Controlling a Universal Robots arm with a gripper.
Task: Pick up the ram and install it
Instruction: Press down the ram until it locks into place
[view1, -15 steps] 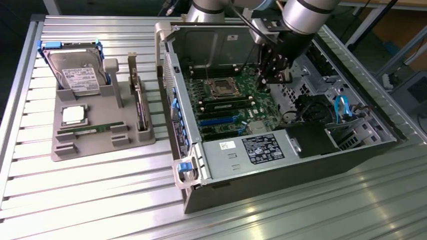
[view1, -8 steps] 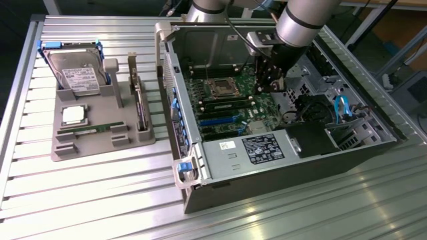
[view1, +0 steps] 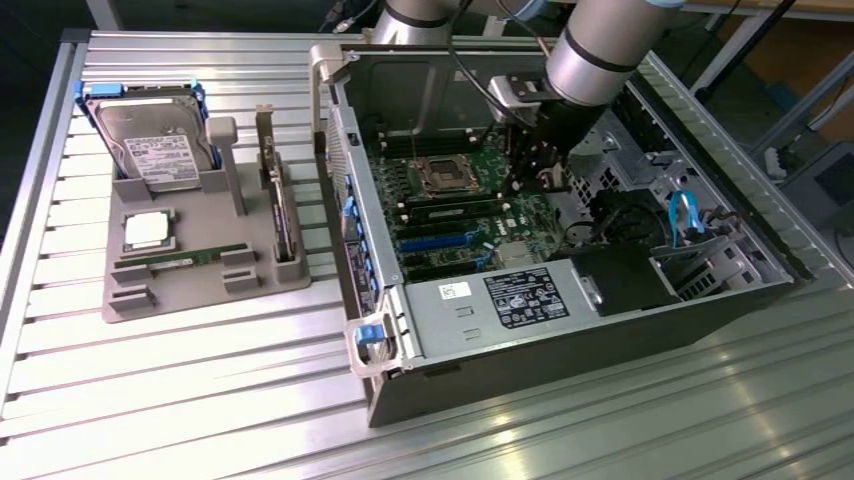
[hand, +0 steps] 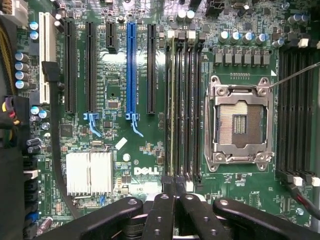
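End effector (hand: 175, 192) is fully closed, fingertips (hand: 162, 210) pressed together w/ nothing seen between them, so it has no hold on anything.

Risks, imo:
- The ram (hand: 172, 100) appears to sit in a slot right beyond the tips. A push on that near end only could leave it tilted w/ the far latch unclicked.
- A small sideways offset would land the closed tips on a neighbouring empty slot or its latch.
- The open CPU socket (hand: 240, 122) lies just past the DIMM slots (hand: 187, 100) and wouldn't forgive a slip.

Position: the ram runs straight away from the tips, in line w/ them (only its thin green edge shows along the slot). Can't tell if the tips touch it. A second ram (view1: 183, 258) stands on edge in the grey tray (view1: 200, 290), well apart from the end effector, outside the PC case (view1: 561, 330) on the worktop (view1: 200, 400).
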